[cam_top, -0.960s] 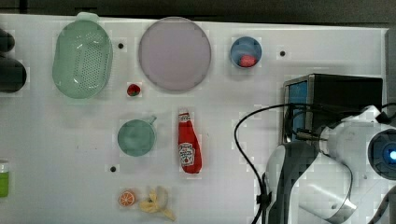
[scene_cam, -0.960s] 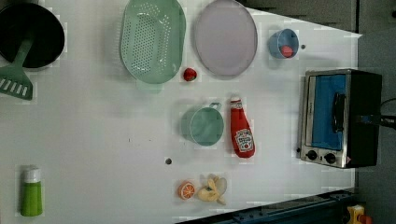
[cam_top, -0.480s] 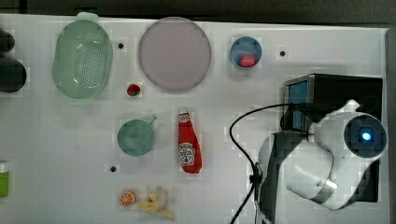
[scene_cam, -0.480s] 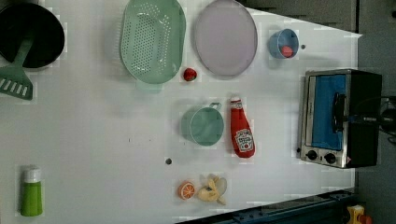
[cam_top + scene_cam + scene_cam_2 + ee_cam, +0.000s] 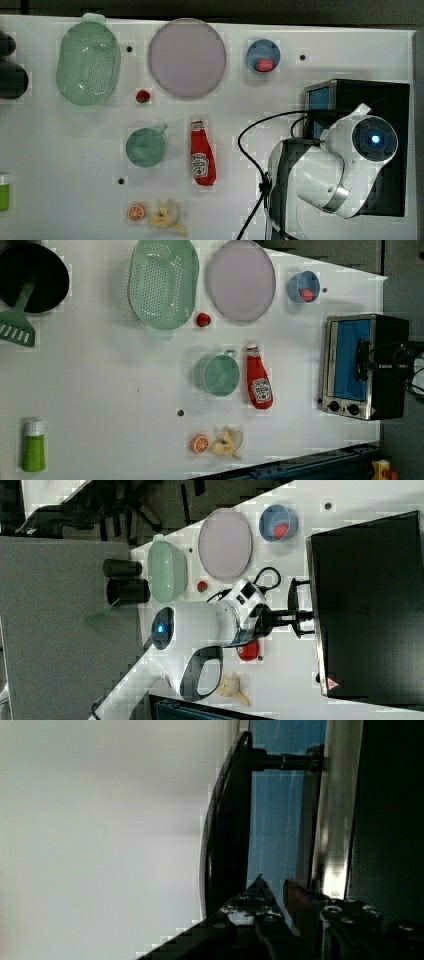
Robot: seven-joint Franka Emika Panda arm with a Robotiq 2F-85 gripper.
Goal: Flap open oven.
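Observation:
The oven (image 5: 350,360) stands at the left view's right edge, its blue-tinted door facing left and lying flat against the silver frame. Its black top (image 5: 365,605) fills the right view's right side. The dark bar handle (image 5: 230,830) stands off the door glass (image 5: 275,820) on short posts. My gripper (image 5: 275,885) reaches over the oven top to the handle (image 5: 361,360). Both fingertips sit in the gap between bar and glass, a narrow slit between them, nothing clamped. In the top view my white wrist (image 5: 370,140) covers the oven's front.
A red ketchup bottle (image 5: 202,157) and a green cup (image 5: 146,146) lie left of the oven in the top view. A blue bowl (image 5: 263,55), a plate (image 5: 187,57) and a green colander (image 5: 88,62) line the far edge. A black cable (image 5: 250,150) loops beside the arm.
The arm was already over the oven and the gripper has come down toward the door handle. The finger gap looks unchanged and the door has not moved.

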